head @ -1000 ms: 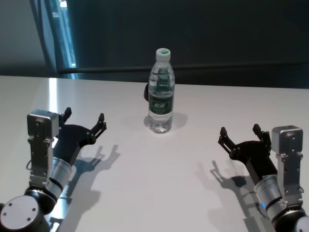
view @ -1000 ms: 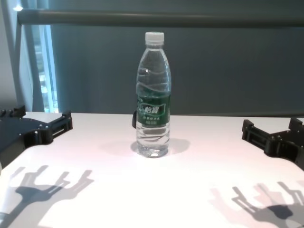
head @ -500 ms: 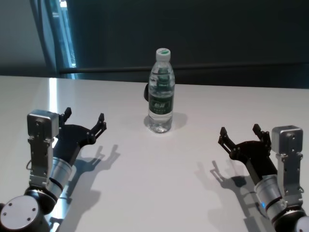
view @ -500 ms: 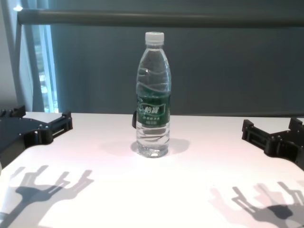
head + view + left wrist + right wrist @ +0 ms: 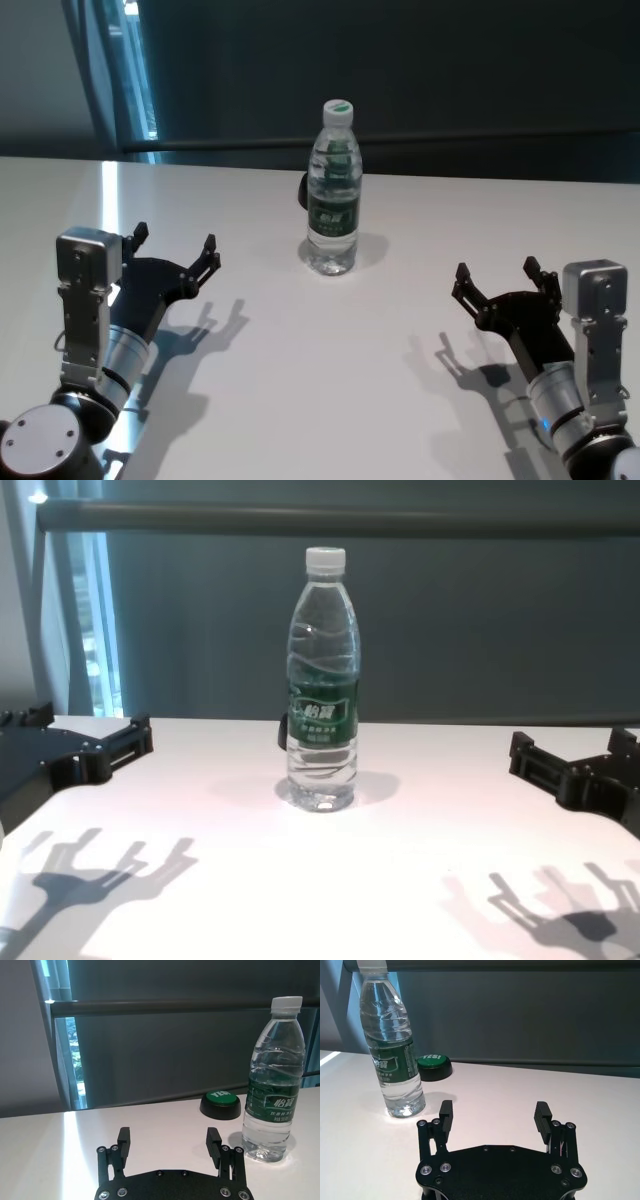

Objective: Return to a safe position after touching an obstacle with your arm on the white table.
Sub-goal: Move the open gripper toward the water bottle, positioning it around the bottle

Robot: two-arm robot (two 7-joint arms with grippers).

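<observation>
The obstacle, a clear water bottle (image 5: 333, 190) with a white cap and dark green label, stands upright at the middle back of the white table (image 5: 320, 380). It also shows in the chest view (image 5: 323, 685), the left wrist view (image 5: 274, 1080) and the right wrist view (image 5: 390, 1042). My left gripper (image 5: 175, 248) is open and empty, low over the table, well to the left of the bottle. My right gripper (image 5: 495, 278) is open and empty, well to the right of it. Neither arm touches the bottle.
A black button with a green top (image 5: 220, 1104) sits on the table just behind the bottle; it also shows in the right wrist view (image 5: 434, 1067). A dark wall and rail (image 5: 340, 518) run along the table's far edge.
</observation>
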